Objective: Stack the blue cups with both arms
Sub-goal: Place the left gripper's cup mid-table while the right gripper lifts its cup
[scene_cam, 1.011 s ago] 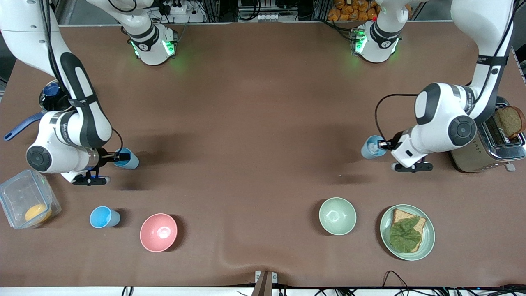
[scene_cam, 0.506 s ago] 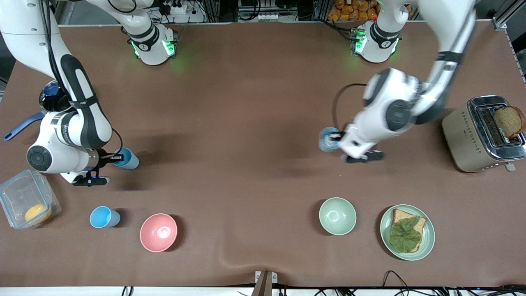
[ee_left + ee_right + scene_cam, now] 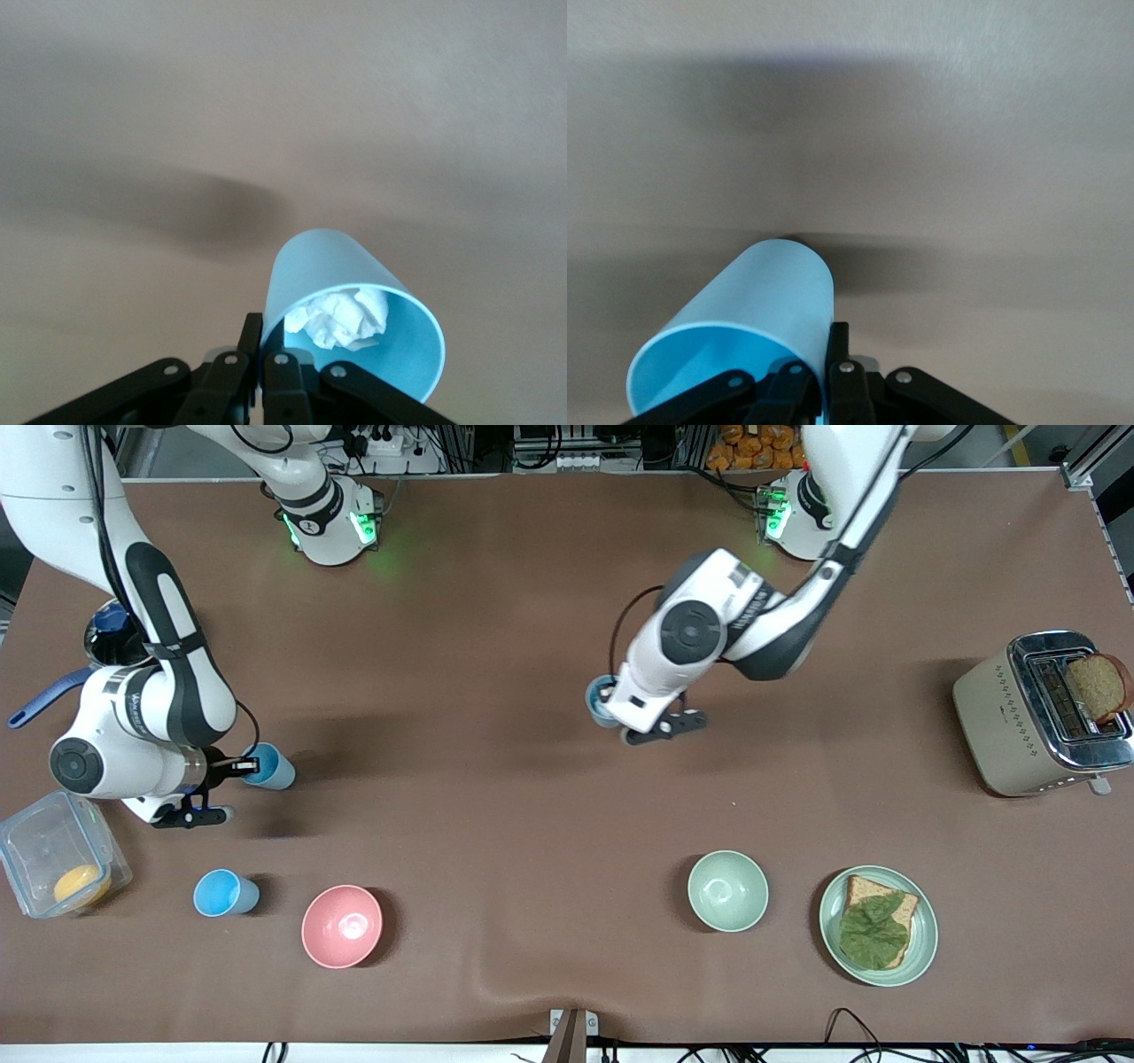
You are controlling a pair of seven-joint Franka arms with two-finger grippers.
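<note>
My left gripper (image 3: pixel 613 707) hangs over the middle of the table, shut on the rim of the grey-blue cup (image 3: pixel 597 696). In the left wrist view that cup (image 3: pixel 354 292) holds a crumpled white paper, and one finger of the left gripper (image 3: pixel 264 354) is inside the rim while the other is outside. Its shadow lies apart from it on the table. My right gripper (image 3: pixel 243 765) is at the right arm's end, shut on the rim of the sky-blue cup (image 3: pixel 275 769). In the right wrist view this cup (image 3: pixel 744 310) shows no contents in the right gripper (image 3: pixel 824 363).
A brighter blue cup (image 3: pixel 221 893) and a pink bowl (image 3: pixel 342 926) stand nearer the front camera. A green bowl (image 3: pixel 727 890) and a plate (image 3: pixel 921 948) with bread and lettuce are also there. A toaster (image 3: pixel 1001 717), a clear container (image 3: pixel 35 841) and a black pot (image 3: pixel 111 646) sit at the table's ends.
The left arm has carried its cup from beside the toaster to over the table's middle. The right gripper has shut on the sky-blue cup's rim.
</note>
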